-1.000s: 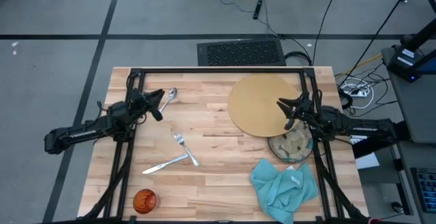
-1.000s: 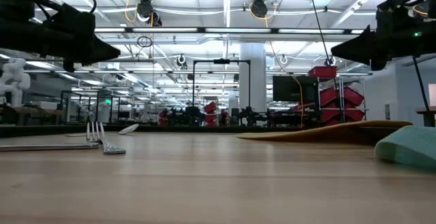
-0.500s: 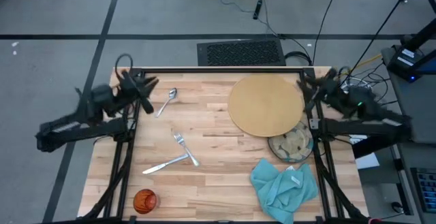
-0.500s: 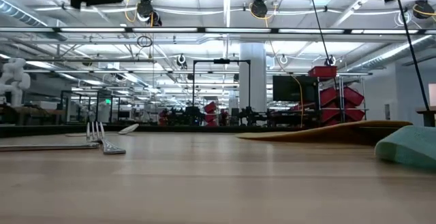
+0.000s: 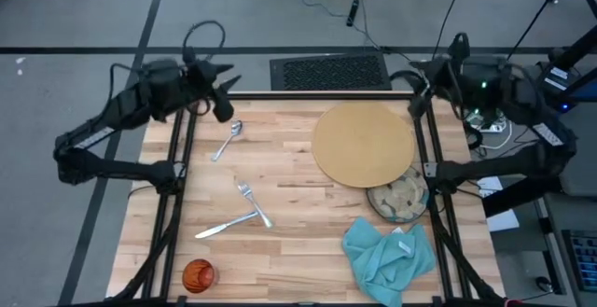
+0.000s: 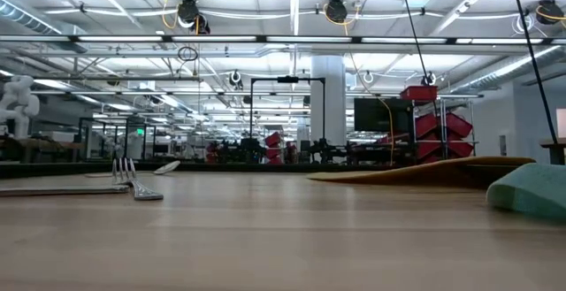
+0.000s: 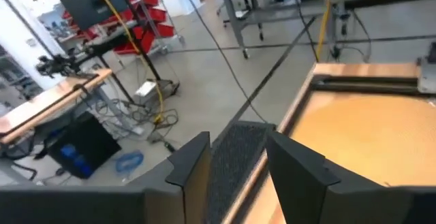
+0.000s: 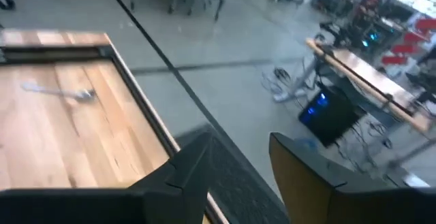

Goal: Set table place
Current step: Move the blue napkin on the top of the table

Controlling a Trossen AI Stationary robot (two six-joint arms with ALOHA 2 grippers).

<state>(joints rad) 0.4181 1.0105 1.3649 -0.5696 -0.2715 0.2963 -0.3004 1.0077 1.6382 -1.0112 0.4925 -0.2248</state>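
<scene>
On the table (image 5: pixel 298 172) lie a round tan mat (image 5: pixel 364 144) at the far right, a patterned glass bowl (image 5: pixel 399 200) beside its near edge and a crumpled teal napkin (image 5: pixel 387 256) nearer still. A spoon (image 5: pixel 229 139), a fork (image 5: pixel 252 200) and a knife (image 5: pixel 222 226) lie on the left half. An orange cup (image 5: pixel 198 274) stands at the near left. My left gripper (image 5: pixel 224 88) hangs high over the far left corner, open (image 7: pixel 235 163) and with nothing in it. My right gripper (image 5: pixel 420 92) hangs high over the far right corner, open (image 8: pixel 238 163) and likewise with nothing between its fingers.
Black frame rails (image 5: pixel 173 204) run along both sides and the far edge of the table. A dark grille (image 5: pixel 328 72) lies on the floor behind the far edge. The middle of the table between the cutlery and the mat is bare wood.
Both arms have risen steeply and drawn back toward the table's far edge, leaving the low view. My left gripper went from beside the spoon to the far left corner, my right from the mat's right edge to the far right corner. Nothing on the table moved.
</scene>
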